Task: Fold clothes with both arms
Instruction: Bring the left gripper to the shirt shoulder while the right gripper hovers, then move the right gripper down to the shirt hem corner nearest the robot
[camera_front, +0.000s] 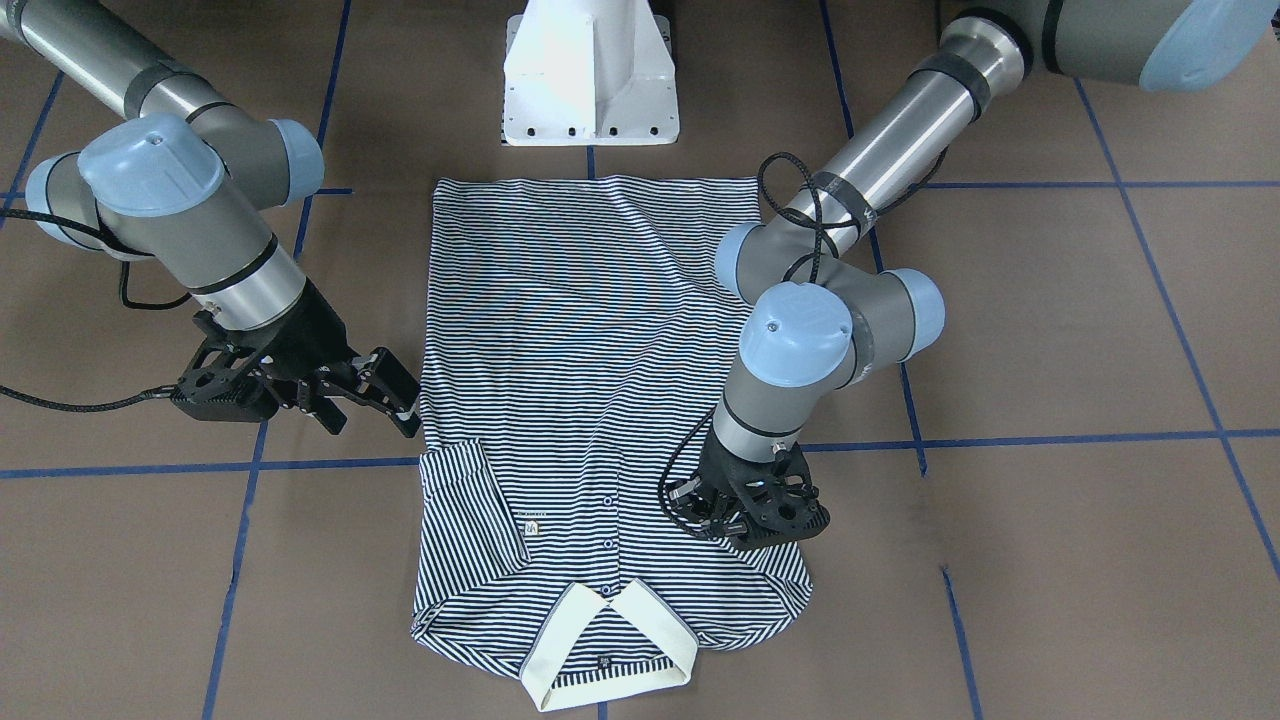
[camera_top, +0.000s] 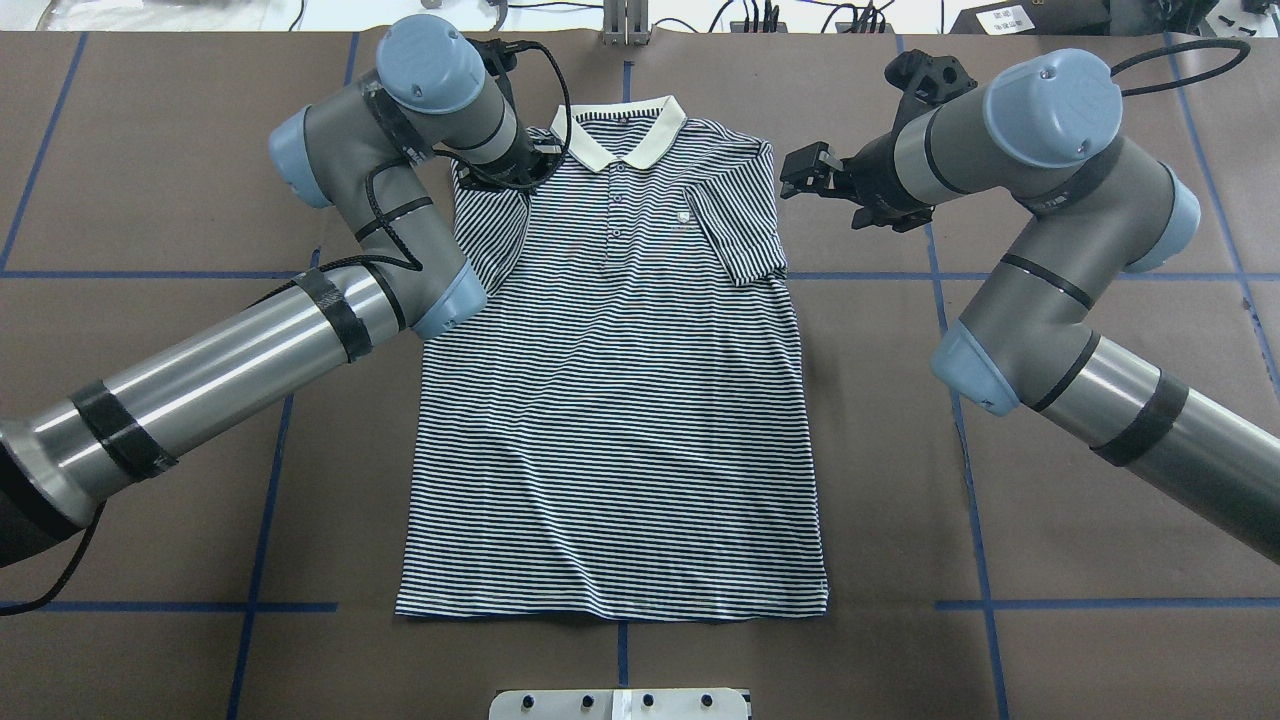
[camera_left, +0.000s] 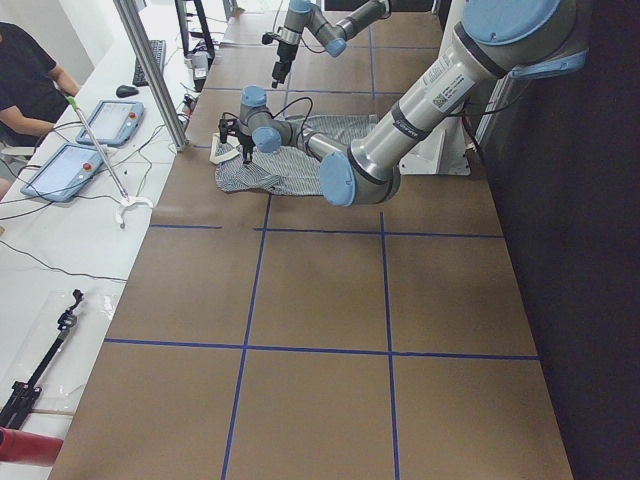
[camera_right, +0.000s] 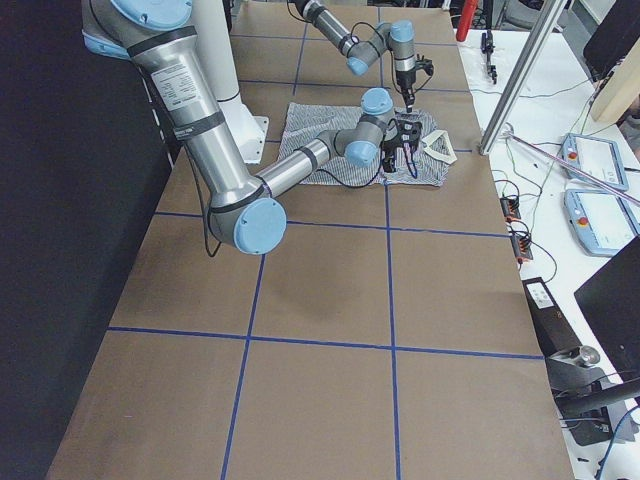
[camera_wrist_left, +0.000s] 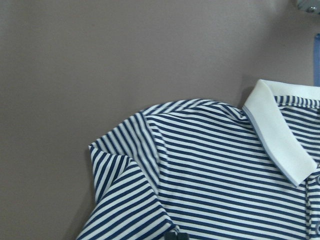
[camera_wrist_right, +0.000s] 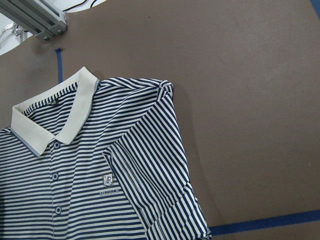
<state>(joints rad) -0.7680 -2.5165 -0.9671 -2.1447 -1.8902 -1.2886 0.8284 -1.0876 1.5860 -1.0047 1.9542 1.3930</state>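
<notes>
The navy-and-white striped polo shirt (camera_top: 610, 420) lies flat, front up, on the brown table, with its cream collar (camera_top: 620, 135) at the far end from the robot's base. My left gripper (camera_top: 520, 168) points down on the shirt's right shoulder and sleeve. In the left wrist view its dark fingertips (camera_wrist_left: 172, 236) meet on the striped fabric, so it looks shut on the sleeve. My right gripper (camera_front: 385, 395) hovers open just off the shirt's other edge. That sleeve (camera_top: 738, 228) lies folded inward beside the chest logo (camera_wrist_right: 108, 180).
The white pedestal base (camera_front: 590, 70) stands at the shirt's hem end. Blue tape lines (camera_front: 240, 520) cross the brown table. Beyond the collar end are an aluminium post (camera_left: 150, 70), tablets (camera_left: 65, 170) and a seated person (camera_left: 30, 70).
</notes>
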